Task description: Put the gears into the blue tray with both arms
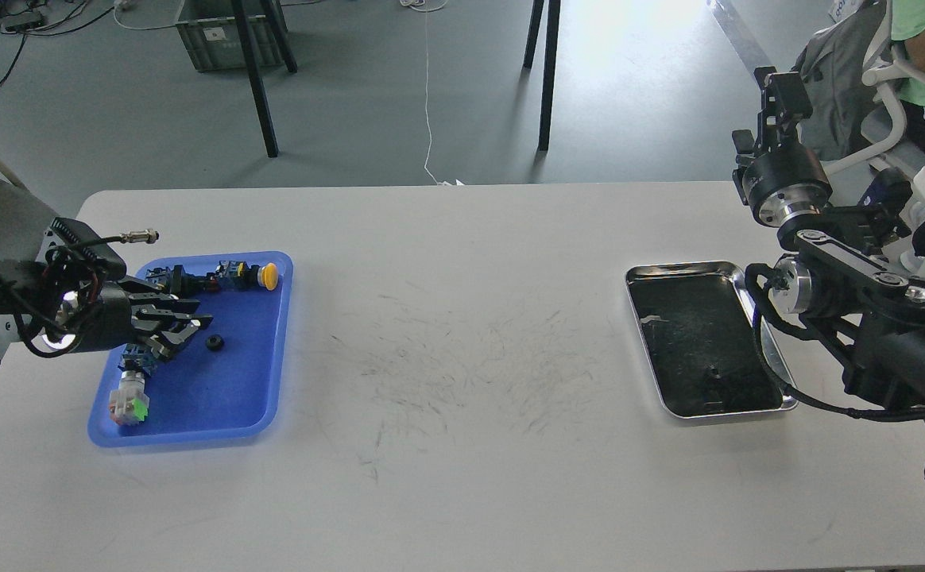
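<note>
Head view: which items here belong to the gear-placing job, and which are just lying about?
Belongs to the job:
- blue tray
- one gear lying in it
- left gripper, open over the tray
- right gripper, raised off the table; state unclear

Just lying about:
- yellow-capped switch in the blue tray
- green-capped switch in the blue tray
- steel tray
- table

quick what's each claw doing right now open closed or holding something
Left claw: open, holding nothing, over the blue tray beside a gear.
Right claw: cannot tell; raised off the table.
</note>
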Controlling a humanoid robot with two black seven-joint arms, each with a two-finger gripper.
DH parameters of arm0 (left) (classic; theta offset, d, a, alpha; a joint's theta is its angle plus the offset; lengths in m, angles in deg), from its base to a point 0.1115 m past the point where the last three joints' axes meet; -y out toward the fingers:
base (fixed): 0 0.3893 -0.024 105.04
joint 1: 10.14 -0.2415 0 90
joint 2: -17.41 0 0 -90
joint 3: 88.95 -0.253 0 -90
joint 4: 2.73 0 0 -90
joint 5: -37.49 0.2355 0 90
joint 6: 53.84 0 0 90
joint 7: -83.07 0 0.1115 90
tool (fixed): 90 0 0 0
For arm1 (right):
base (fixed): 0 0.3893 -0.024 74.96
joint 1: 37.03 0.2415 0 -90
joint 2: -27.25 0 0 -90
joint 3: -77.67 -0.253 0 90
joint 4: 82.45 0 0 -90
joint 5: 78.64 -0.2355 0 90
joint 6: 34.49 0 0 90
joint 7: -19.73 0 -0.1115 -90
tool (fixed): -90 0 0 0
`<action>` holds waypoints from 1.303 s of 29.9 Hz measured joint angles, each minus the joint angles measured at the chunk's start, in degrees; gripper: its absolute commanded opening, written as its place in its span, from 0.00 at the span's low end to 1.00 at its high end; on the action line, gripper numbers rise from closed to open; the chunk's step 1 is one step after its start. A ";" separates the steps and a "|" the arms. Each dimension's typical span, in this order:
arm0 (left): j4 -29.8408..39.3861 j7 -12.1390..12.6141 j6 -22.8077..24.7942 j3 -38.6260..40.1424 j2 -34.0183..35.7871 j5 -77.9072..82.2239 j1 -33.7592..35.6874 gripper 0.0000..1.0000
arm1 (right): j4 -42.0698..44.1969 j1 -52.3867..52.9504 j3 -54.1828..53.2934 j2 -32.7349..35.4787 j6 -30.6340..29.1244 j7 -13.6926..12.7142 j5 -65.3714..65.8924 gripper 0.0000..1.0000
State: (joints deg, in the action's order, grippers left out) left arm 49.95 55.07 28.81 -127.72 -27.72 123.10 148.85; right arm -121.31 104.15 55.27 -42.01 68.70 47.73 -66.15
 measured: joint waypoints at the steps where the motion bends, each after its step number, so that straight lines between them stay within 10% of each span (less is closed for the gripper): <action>1: -0.03 0.00 0.36 0.80 0.08 -0.92 0.00 0.34 | -0.04 0.08 0.13 0.00 0.00 0.00 0.04 0.97; 11: -2.97 0.02 11.25 14.24 1.80 -23.46 -0.92 0.59 | -0.50 1.23 1.52 0.34 -0.61 0.00 -0.01 0.97; 14: -3.39 0.02 12.59 16.59 1.58 -33.34 -1.01 0.96 | -1.79 1.68 1.59 1.99 -0.91 0.00 -0.01 0.97; 29: -6.24 0.00 17.44 25.36 -3.55 -59.36 -2.60 0.98 | -9.34 7.89 11.57 14.45 -6.15 0.00 0.00 0.97; 39: -15.29 0.00 32.07 32.38 -11.88 -66.39 -6.05 0.98 | -10.29 13.04 24.43 16.97 -15.45 0.00 5.46 0.97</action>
State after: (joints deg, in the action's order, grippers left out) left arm 34.66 55.07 60.88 -95.34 -39.59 56.71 142.80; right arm -131.60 117.19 79.70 -25.04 53.24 47.73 -60.69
